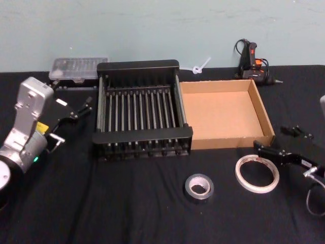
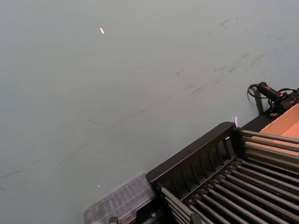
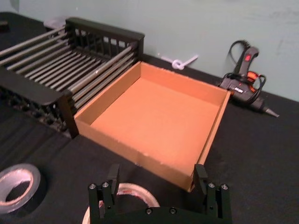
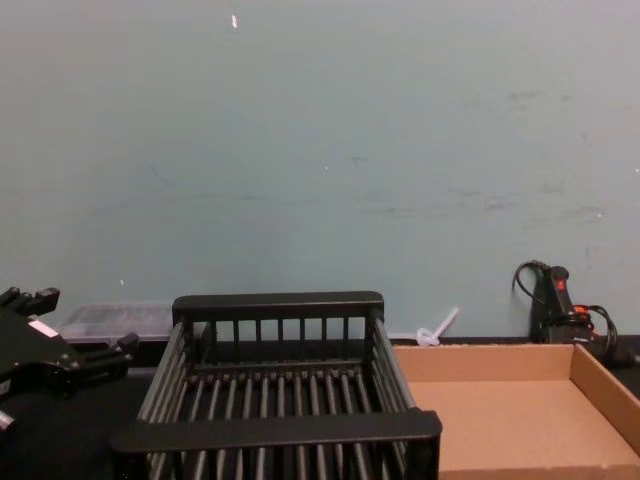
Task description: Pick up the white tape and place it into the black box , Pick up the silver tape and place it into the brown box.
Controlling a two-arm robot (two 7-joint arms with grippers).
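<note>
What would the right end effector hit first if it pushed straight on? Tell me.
Probably the brown box: the open right end effector hangs just over the white tape's far edge, aimed toward the brown box beyond. Height is hard to judge.

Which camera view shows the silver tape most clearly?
The head view: the silver tape lies whole on the table, in front of the black box and left of the white tape. The right wrist view cuts it off at the picture's edge.

Silver left arm point(image 1: 28, 119) (green light); black tools, visible screws.
</note>
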